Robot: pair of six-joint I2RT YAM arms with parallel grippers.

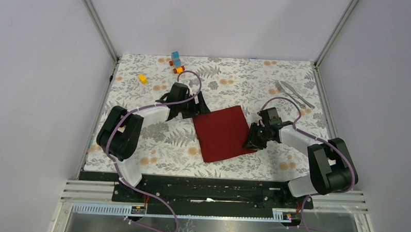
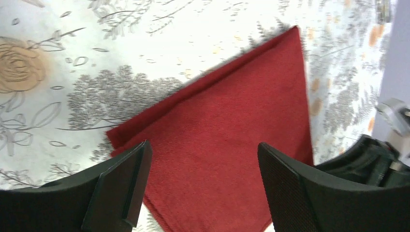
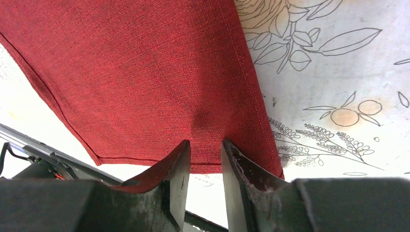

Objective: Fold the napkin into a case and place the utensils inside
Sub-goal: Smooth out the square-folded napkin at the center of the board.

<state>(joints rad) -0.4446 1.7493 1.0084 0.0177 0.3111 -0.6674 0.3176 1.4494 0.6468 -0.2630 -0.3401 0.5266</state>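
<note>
The dark red napkin (image 1: 223, 133) lies flat in the middle of the flowered table, and a second layer shows along its far left edge (image 2: 145, 113). My left gripper (image 1: 197, 109) hovers at the napkin's far left corner with its jaws wide open and empty (image 2: 202, 147). My right gripper (image 1: 250, 141) is low at the napkin's right near edge. Its jaws (image 3: 205, 142) stand a narrow gap apart, with the cloth's hem (image 3: 145, 96) just past the tips and nothing held. The silver fork (image 1: 286, 91) and knife (image 1: 298, 94) lie side by side at the far right.
Blue and orange toy blocks (image 1: 176, 61) and a yellow block (image 1: 142, 78) sit at the far left. Metal frame posts stand at the back corners. A black rail (image 1: 206, 185) runs along the table's near edge.
</note>
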